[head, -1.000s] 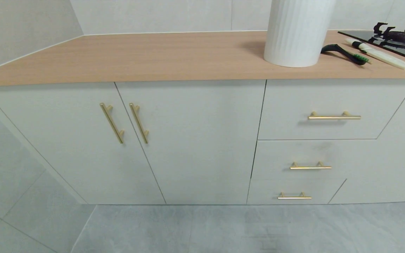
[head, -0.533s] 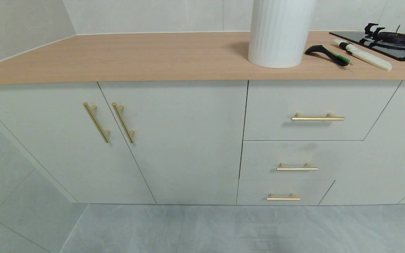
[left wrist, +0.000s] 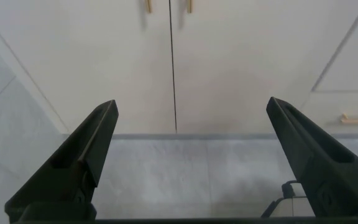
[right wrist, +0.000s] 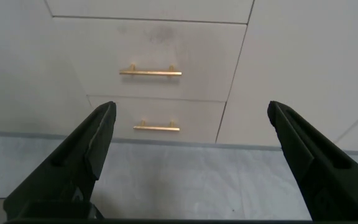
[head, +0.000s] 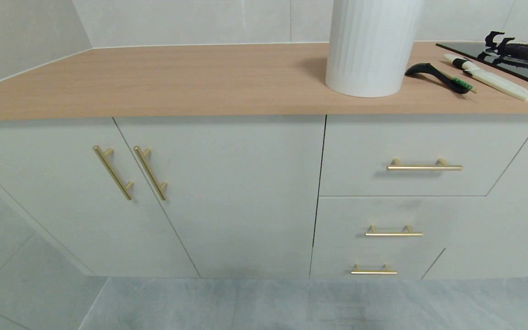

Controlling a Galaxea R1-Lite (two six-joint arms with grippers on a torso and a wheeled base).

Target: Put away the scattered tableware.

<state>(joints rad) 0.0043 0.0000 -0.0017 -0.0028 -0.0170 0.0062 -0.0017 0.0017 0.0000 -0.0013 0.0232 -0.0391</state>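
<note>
On the wooden countertop (head: 177, 78), toward 1 o'clock in the head view, stands a tall white ribbed container (head: 369, 46). The scattered tableware lies just beside it, at its 3 o'clock side. The first piece is a black-handled utensil (head: 438, 77) with a green band near its tip, lying flat and close to the container's base. The second is a white knife (head: 493, 80) with a black band, lying at a slant just past the utensil. The two are near each other; whether they touch I cannot tell. The knife's banded end lies at the edge of a black glass hob (head: 475, 49), which carries a black burner grate (head: 525, 50) at 2 o'clock.

Below the countertop, two shut cabinet doors fill the 9 o'clock half, their gold bar handles (head: 112, 172) side by side on either side of the seam. At 3 to 5 o'clock sit three shut drawers, each with a horizontal gold handle (head: 424, 167). Grey floor tiles (head: 264, 302) run along 6 o'clock.

The left gripper (left wrist: 191, 104) hangs low before the cabinet doors, above the floor, fingers spread wide with nothing between them. The right gripper (right wrist: 191, 107) hangs before the lower drawers, fingers likewise spread wide and bare.
</note>
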